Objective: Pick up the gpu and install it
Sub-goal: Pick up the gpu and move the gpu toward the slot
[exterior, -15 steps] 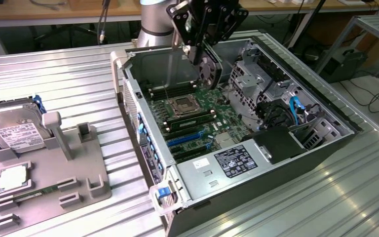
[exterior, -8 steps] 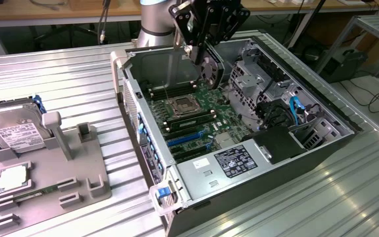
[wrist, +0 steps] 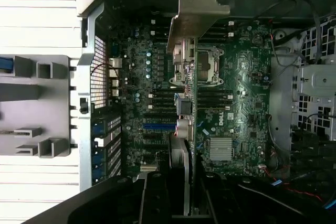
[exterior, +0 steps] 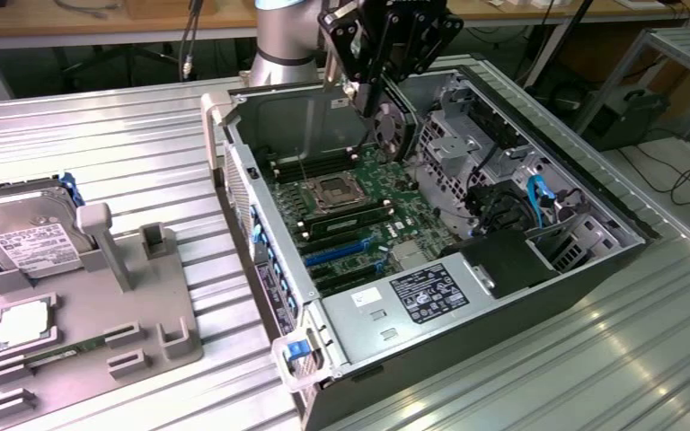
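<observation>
My black gripper (exterior: 384,76) (wrist: 186,199) is clamped on the gpu (exterior: 391,121) (wrist: 197,9), a thin green circuit card with a black cooler on one face and a silver metal bracket at one end. The card hangs on edge over the green motherboard (exterior: 358,206) (wrist: 247,77) of the open grey metal computer case (exterior: 276,117) (wrist: 86,103). I cannot tell whether its lower edge touches the board. On the exterior view's left, a silver hard drive with a white label (exterior: 28,233) rests in a grey holder (exterior: 105,314) on the ribbed metal worktop (exterior: 118,153).
</observation>
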Available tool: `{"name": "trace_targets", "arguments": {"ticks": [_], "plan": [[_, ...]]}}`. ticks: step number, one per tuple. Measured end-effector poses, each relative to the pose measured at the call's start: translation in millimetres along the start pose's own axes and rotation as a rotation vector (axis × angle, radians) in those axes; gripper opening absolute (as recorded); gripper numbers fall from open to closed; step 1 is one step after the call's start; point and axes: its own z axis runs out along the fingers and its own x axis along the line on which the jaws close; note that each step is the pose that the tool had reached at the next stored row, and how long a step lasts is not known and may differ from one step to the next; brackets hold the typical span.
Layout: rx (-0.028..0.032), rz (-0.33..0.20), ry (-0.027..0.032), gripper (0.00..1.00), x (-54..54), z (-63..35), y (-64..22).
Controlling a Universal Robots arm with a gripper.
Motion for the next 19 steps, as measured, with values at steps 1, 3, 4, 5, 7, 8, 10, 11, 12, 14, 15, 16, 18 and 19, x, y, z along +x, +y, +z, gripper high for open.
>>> {"name": "trace_targets", "arguments": {"ticks": [1, 3, 4, 5, 7, 8, 10, 11, 12, 14, 15, 16, 18, 19], "plan": [[0.0001, 0.000, -0.0002, 0.27, -1.1, 0.0, 0.0], [0.0000, 0.000, -0.0005, 0.27, -3.1, 0.2, -0.1], [0.0000, 0.000, -0.0006, 0.27, -4.3, 0.2, -0.1], [0.0001, 0.000, -0.0007, 0.27, -5.3, 0.2, -0.1], [0.0000, 0.000, -0.0010, 0.27, -7.4, 0.4, -0.1], [0.0000, 0.000, -0.0011, 0.27, -8.4, 0.4, -0.1], [0.0000, 0.000, -0.0013, 0.27, -10.3, 0.5, -0.2], [0.0000, 0.000, -0.0014, 0.27, -12.1, 0.6, -0.2], [0.0000, 0.000, -0.0015, 0.27, -13.5, 0.6, -0.2], [-0.0001, 0.000, -0.0017, 0.27, -15.7, 0.8, -0.2], [0.0000, 0.000, -0.0017, 0.27, -16.8, 0.8, -0.2], [0.0000, 0.000, -0.0018, 0.27, -17.9, 0.9, -0.3], [0.0000, 0.000, -0.0019, 0.27, -20.3, 1.0, -0.3], [0.0000, 0.000, -0.0019, 0.27, -21.4, 1.1, -0.3]]}}
